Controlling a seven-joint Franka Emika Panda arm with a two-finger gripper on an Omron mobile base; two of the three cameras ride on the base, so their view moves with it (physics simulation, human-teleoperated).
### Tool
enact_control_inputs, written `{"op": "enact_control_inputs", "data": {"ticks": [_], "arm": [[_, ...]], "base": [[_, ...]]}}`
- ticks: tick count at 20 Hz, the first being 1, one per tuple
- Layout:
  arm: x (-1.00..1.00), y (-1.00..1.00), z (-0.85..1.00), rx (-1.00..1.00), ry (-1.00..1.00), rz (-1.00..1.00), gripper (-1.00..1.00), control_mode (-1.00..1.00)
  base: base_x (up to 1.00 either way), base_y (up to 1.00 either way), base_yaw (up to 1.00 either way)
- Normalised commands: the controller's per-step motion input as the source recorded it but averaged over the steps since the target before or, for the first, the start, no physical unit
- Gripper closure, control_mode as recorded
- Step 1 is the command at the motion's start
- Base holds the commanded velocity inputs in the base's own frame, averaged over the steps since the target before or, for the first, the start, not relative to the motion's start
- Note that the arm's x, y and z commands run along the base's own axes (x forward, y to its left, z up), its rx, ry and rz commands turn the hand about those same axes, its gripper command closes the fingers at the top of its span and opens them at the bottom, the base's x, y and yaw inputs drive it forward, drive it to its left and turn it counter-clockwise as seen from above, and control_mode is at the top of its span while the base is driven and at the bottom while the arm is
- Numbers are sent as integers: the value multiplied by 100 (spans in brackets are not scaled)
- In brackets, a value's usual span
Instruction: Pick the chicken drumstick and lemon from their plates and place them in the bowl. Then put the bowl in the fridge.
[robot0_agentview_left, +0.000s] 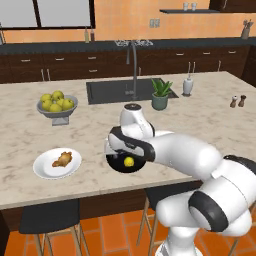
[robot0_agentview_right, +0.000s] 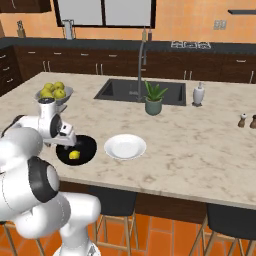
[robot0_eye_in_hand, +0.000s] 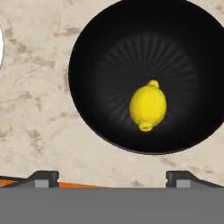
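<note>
The lemon (robot0_eye_in_hand: 148, 107) lies inside the black bowl (robot0_eye_in_hand: 109, 52) near the counter's front edge; lemon (robot0_agentview_left: 129, 161) and bowl (robot0_agentview_left: 116, 165) also show below my forearm. My gripper (robot0_eye_in_hand: 113, 177) hovers just above the bowl's near rim, open, with nothing between its fingertips (robot0_eye_in_hand: 43, 177). In the right base view the gripper (robot0_agentview_right: 68, 143) hangs over the bowl (robot0_agentview_right: 85, 147) with the lemon (robot0_agentview_right: 74, 155) in it. The chicken drumstick (robot0_agentview_left: 62, 159) rests on a white plate (robot0_agentview_left: 45, 170) to the bowl's left. The other plate (robot0_agentview_right: 125, 146) stands bare to its right. The fridge is out of view.
A grey pedestal bowl of yellow-green fruit (robot0_agentview_left: 56, 106) stands behind the drumstick plate. Further back are the sink (robot0_agentview_left: 107, 91) with its tap, a potted plant (robot0_agentview_left: 160, 95), a soap dispenser (robot0_agentview_left: 188, 85) and two shakers (robot0_agentview_left: 238, 101). Stools stand under the counter's front edge.
</note>
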Motion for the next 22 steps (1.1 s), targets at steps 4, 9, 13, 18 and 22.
{"op": "enact_control_inputs", "data": {"ticks": [4,9,13,18,22], "arm": [[-25,100,66,0,0,54,-100,-100],[11,100,24,0,0,24,-100,-100],[43,100,12,2,0,-25,-100,-100],[41,88,-3,0,2,-48,-100,-100],[30,41,-11,0,5,-44,-100,-100]], "base": [[0,0,0],[0,0,0],[0,0,0],[0,0,0],[0,0,0]]}}
